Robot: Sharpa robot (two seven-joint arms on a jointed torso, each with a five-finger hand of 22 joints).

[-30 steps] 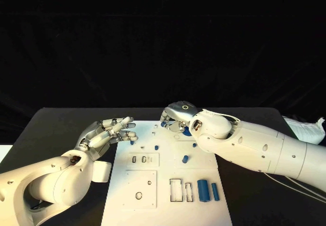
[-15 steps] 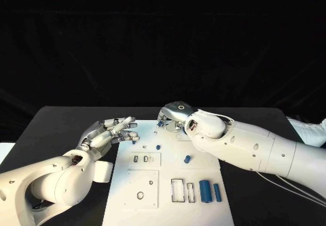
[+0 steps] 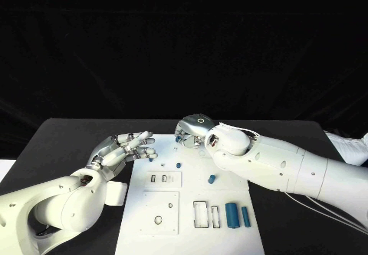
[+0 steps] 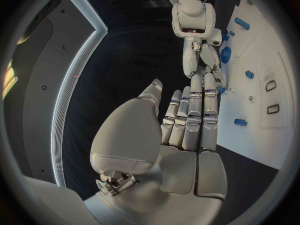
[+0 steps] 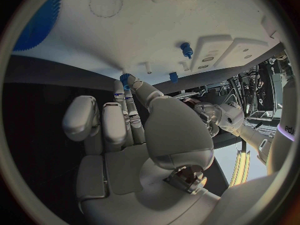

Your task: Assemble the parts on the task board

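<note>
We see the white task board (image 3: 192, 196) lying in the lower middle of the head view on the black worktop (image 3: 61, 138). In its lower right part stand two rectangular slots (image 3: 206, 214), both unfilled, and just right of them lie two long blue parts (image 3: 237, 214) side by side. A short blue part (image 3: 211, 179) sits near the board's middle, and a smaller blue peg (image 3: 178, 165) stands above and left of it. Two raised white blocks (image 3: 161, 204) with small openings occupy the board's left half.

The left hand (image 3: 123, 150) hovers at the board's upper left corner, palm tilted, its fingers (image 4: 190, 122) partly bent and a little apart, holding nothing.

The right hand (image 3: 193, 132) reaches to the board's top edge in the centre of the head view, bent down at the wrist. In the right wrist view its fingers (image 5: 112, 125) are curled, and a fingertip touches a small blue piece (image 5: 124, 79) at the board's edge; we cannot tell whether the piece is pinched or merely touched. In the head view the small blue piece shows at the curled fingertips.
</note>
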